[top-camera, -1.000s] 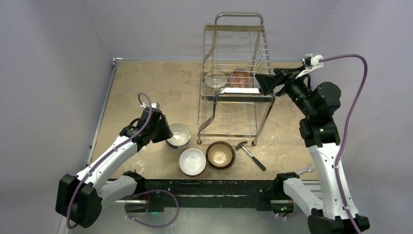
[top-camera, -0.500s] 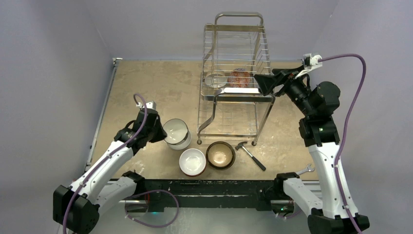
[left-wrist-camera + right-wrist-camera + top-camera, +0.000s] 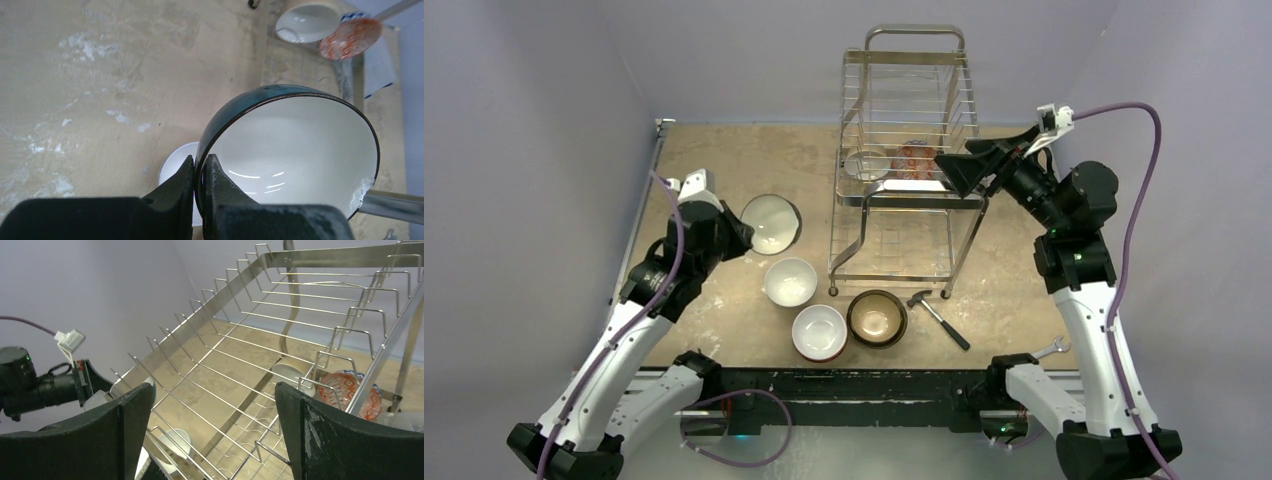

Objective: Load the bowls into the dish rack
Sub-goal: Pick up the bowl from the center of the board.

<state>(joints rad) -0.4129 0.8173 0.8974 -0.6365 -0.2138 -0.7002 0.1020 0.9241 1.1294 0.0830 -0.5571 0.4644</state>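
A red-patterned bowl [image 3: 914,158] and a white bowl [image 3: 867,163] sit in the dish rack [image 3: 914,199], three bowls [image 3: 818,331] wait on the counter [image 3: 724,160], as the left tool [image 3: 200,175], clamped on a dark-rimmed bowl [image 3: 295,145], holds it mid-left.

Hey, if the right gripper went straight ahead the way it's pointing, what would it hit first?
Most likely the dish rack. The open right gripper points at its upper tier, so those wires come first. The red-and-white bowl sits lower, beyond them. Exact depth is unclear.

Free table [image 3: 714,160] left of dish rack [image 3: 911,198]; bowls [image 3: 789,282] nearer.
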